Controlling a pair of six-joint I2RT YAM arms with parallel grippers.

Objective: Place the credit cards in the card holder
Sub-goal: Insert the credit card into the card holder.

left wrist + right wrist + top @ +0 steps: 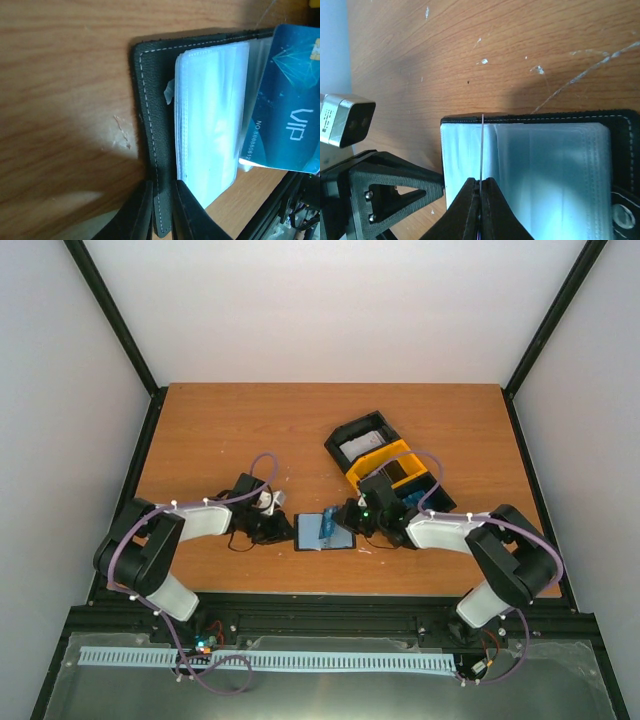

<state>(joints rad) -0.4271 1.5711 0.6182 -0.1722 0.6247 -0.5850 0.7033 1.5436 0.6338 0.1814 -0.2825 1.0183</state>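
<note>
The orange-brown wooden bench (pixel 65 75) is grained and scuffed. The black leather-like card holder (pixel 150 100) looks matt, pale-stitched; its clear plastic sleeves (pixel 210 125) glossy. The blue plastic credit card (pixel 285 100) shines.

— Where are we?
— We're in a robot lab cell: white walls (pixel 330 310), black frame posts (pixel 115 315), wooden counter (pixel 230 430), left arm (pixel 150 550) and right arm (pixel 505 550) bolted at its near edge.

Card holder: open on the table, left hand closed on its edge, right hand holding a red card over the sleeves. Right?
The card is blue, not red; the left wrist view shows it. The rest stands: card holder open on the table, left hand closed on its edge, right hand holding the card over the sleeves.
</note>
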